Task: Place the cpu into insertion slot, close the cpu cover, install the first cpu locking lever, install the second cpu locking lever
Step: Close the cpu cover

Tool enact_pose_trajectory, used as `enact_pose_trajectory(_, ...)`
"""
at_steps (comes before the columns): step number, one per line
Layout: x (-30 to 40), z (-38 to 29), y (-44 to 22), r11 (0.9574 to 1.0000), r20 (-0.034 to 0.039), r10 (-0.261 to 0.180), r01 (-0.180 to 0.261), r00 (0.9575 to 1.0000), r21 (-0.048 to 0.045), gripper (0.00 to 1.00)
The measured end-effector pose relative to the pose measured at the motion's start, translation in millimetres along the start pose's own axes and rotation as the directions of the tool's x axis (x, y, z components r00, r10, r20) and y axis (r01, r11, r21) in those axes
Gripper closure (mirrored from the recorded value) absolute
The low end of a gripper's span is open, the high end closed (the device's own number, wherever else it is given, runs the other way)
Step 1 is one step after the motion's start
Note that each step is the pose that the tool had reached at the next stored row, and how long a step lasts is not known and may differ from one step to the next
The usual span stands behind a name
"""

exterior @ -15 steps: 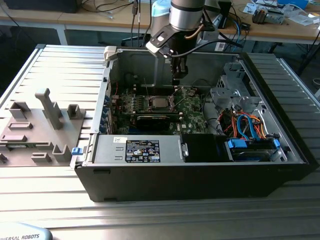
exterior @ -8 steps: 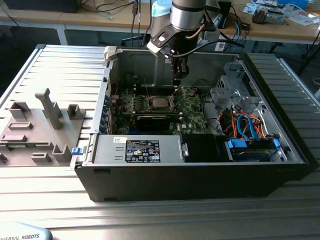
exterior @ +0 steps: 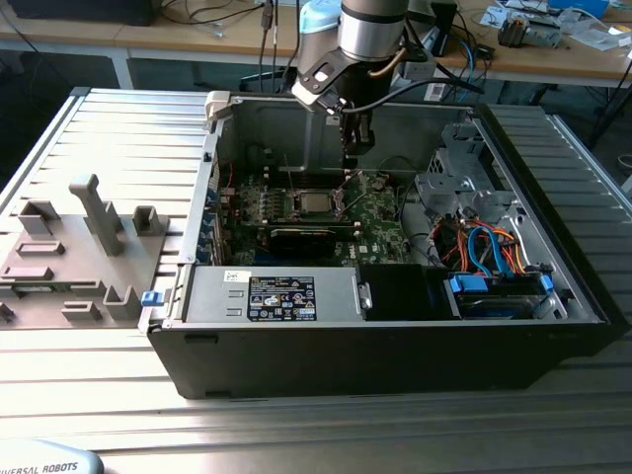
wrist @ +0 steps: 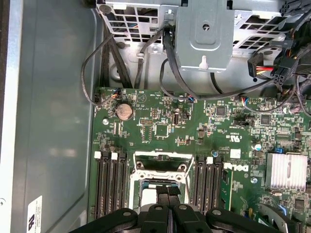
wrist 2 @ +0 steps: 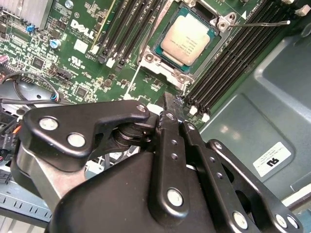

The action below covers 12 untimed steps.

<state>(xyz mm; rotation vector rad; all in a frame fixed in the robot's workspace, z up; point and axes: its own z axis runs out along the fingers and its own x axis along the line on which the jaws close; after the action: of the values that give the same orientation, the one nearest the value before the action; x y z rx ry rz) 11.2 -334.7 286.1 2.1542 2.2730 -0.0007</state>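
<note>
The cpu (wrist 2: 187, 41) is seated in the insertion slot (wrist 2: 152, 50) and framed by the cpu cover (wrist 2: 165, 69). In the exterior view it lies at about seven o'clock of the gripper (exterior: 351, 148). The jaws are pressed narrow, with nothing held. A thin locking lever (wrist 2: 267, 23) is seen standing free. By judgement, the springy wire could slip off the tips, so that the green board (wrist 2: 73, 53) is struck.

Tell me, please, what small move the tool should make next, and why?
Probably ease down toward the thin lever standing free beside the cpu: the chip already lies seated, and the tool hangs shut and empty above the board.
</note>
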Motion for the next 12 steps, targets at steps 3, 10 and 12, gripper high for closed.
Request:
enact_pose_trajectory(3, 0.0, 0.0, 0.8, 1.0, 0.0, 0.0, 0.0, 1.0, 0.0, 0.89)
enact_pose_trajectory(10, -0.2, 0.0, 2.8, 1.0, 0.0, 0.0, 0.0, 1.0, 0.0, 0.89)
enact_pose_trajectory(12, -0.2, 0.0, 3.8, 1.0, 0.0, 0.0, 0.0, 1.0, 0.0, 0.89)
